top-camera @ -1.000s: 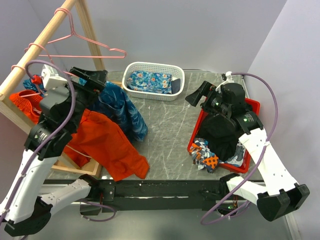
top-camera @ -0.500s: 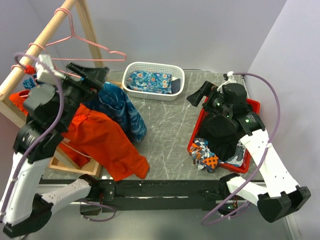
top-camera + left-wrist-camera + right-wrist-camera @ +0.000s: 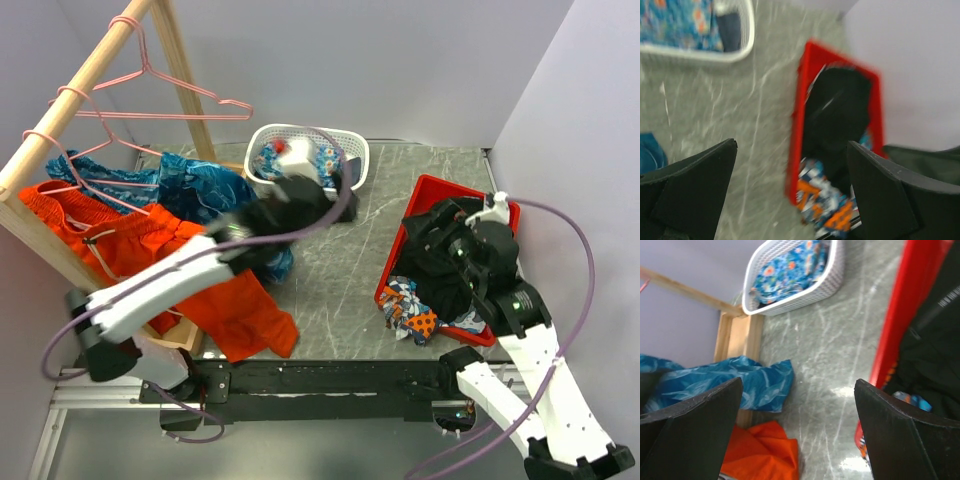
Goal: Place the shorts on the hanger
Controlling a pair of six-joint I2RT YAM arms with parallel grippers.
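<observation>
Outside the spread left jaws, beside them, lie the shorts [image 3: 192, 187].

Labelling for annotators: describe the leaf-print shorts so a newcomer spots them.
Start at the wooden rack on the left. The shorts drape beside its upright post, beyond the orange shorts. Theirs is a turquoise leaf print; the blue cloth in the basket is flowered.

Flowered cloth [image 3: 790, 265] is held in white basket [image 3: 352, 143]; black garment [image 3: 440, 285] is piled in red tray [image 3: 440, 185]; orange shorts [image 3: 120, 245] are draped beside wooden rack [image 3: 90, 65].
</observation>
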